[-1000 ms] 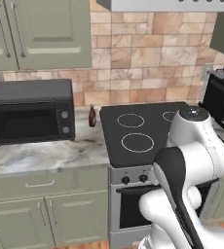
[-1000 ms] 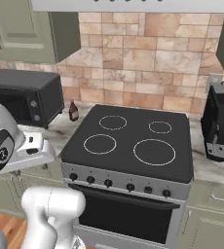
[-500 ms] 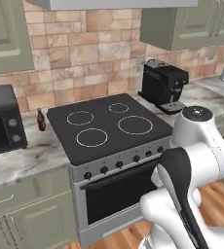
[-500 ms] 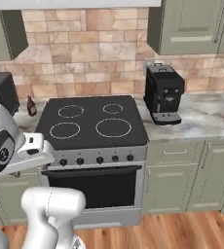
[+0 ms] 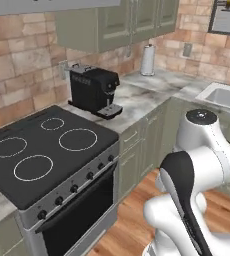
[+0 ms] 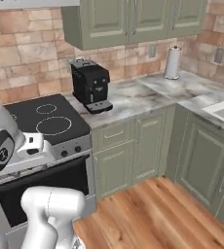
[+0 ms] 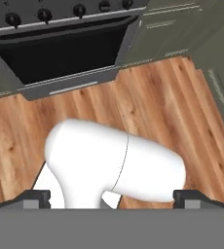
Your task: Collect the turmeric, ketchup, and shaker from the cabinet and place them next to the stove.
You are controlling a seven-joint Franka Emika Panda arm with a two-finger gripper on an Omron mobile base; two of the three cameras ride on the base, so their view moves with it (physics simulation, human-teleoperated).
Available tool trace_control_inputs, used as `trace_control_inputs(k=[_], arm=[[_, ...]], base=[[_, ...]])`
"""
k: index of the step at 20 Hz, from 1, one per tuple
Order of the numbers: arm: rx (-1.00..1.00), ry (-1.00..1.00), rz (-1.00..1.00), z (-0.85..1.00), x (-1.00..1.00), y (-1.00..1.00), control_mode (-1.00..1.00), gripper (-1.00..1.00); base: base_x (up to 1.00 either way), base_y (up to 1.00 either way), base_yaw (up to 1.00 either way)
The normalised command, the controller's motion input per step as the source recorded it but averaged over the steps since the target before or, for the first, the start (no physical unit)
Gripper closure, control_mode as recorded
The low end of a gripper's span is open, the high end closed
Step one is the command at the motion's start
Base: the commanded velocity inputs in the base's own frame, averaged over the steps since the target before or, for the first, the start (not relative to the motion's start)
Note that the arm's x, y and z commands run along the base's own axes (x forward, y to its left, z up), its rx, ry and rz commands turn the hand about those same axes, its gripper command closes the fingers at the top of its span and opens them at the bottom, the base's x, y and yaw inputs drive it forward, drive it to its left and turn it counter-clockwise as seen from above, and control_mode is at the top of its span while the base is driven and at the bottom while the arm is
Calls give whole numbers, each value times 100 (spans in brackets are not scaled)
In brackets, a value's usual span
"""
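The stove [image 5: 42,150], a flat black cooktop with white ring outlines and front knobs, lies at the left in both base views [image 6: 41,119]. Its knobs and dark oven door [image 7: 60,53] fill the top of the hand view. Sage-green wall cabinets [image 5: 132,22] [image 6: 133,19] hang above the counter with their doors closed. The turmeric, ketchup and shaker are out of view. My gripper [image 7: 111,199] points down at the wood floor in front of the oven. It is open, its dark fingertips [image 7: 36,198] far apart with nothing between them.
A black coffee machine [image 5: 92,90] [image 6: 90,85] stands on the marble counter right of the stove. Farther right are a paper towel roll [image 5: 147,59] [image 6: 172,62] and a sink [image 5: 224,95]. Green base cabinets [image 6: 133,151] line the wood floor [image 6: 148,214].
The whole picture has shifted: the base has turned right, so the microwave left the views and the corner counter and sink came in. The gripper stays open.
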Motion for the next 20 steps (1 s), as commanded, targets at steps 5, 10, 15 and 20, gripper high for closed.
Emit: trace_control_inputs(k=[5, 10, 15, 20], arm=[[0, 0, 0, 0, 0, 0, 100, -100], [0, 0, 0, 0, 0, 0, 100, -100], [0, 0, 0, 0, 0, 0, 100, -100], [0, 0, 0, 0, 0, 0, 100, -100]], base=[[0, -88, -51], [0, -100, -46], [0, -100, -44], [0, -100, -43]])
